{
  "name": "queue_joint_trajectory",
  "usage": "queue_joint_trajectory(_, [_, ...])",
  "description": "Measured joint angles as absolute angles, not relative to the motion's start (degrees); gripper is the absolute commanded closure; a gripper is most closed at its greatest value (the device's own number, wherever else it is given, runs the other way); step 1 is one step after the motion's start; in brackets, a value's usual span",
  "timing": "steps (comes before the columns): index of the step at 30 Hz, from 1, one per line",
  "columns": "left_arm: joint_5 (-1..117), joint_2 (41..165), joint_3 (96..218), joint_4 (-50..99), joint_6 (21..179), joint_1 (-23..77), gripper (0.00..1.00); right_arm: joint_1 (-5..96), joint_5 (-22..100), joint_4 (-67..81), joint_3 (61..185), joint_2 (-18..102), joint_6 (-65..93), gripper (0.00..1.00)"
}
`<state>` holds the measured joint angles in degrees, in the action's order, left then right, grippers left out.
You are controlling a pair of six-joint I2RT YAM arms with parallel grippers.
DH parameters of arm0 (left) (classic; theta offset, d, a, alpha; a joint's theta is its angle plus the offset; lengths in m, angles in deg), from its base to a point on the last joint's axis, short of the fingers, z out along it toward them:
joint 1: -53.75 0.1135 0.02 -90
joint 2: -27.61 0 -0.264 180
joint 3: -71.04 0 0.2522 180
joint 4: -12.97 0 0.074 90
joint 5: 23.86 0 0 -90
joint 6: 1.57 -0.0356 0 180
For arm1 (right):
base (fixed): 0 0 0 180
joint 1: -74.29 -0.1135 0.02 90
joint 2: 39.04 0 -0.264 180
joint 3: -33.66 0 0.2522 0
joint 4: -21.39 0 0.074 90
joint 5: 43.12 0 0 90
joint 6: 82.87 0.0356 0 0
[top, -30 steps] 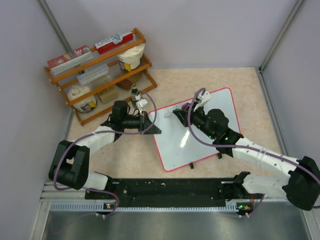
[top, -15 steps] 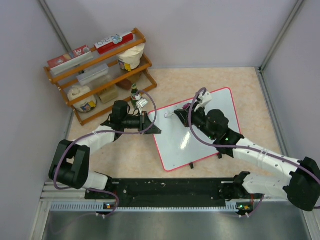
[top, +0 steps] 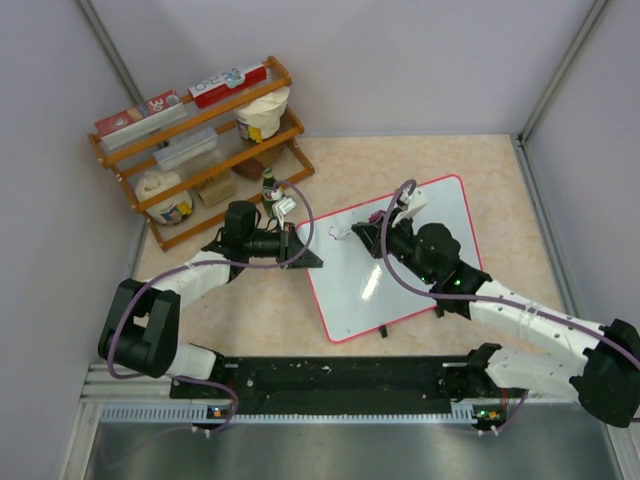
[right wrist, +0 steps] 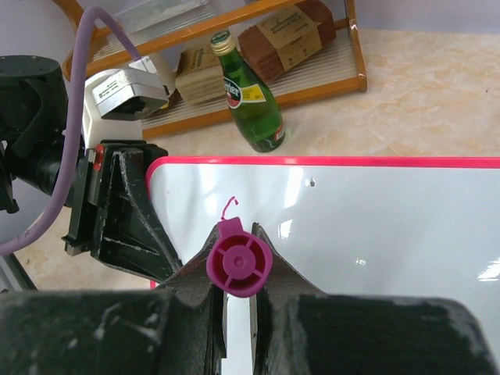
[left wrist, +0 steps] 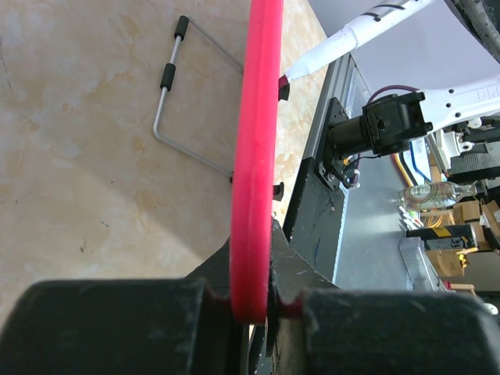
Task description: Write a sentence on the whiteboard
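The whiteboard (top: 350, 290), glossy white with a red-pink frame, lies tilted on the table. My left gripper (top: 300, 250) is shut on its left corner, and the red frame (left wrist: 251, 195) runs edge-on between the jaws of this gripper (left wrist: 254, 269). My right gripper (top: 375, 228) hovers over the board's upper left part, shut on a magenta marker (right wrist: 239, 266) whose end cap faces the right wrist camera. Of the sentence, only one short hooked pink stroke (right wrist: 230, 205) shows, just beyond the marker. The marker's tip is hidden.
A wooden rack (top: 200, 140) with boxes and jars stands at the back left. A green bottle (right wrist: 250, 94) stands close to the board's far edge. A folded wire stand (left wrist: 168, 101) lies on the table under the board. Grey walls close in both sides.
My right gripper has shifted slightly to the right over the board with the marker. The left gripper and the board have stayed where they were.
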<state>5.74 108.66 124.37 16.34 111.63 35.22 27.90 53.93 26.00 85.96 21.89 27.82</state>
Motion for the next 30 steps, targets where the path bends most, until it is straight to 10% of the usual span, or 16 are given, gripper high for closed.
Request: queue_joint_trajectory(30, [5.7, 108.8, 124.4, 16.4, 111.4, 35.2, 1.00, 27.9, 51.8, 27.2, 85.8, 21.4, 34.2, 1.00])
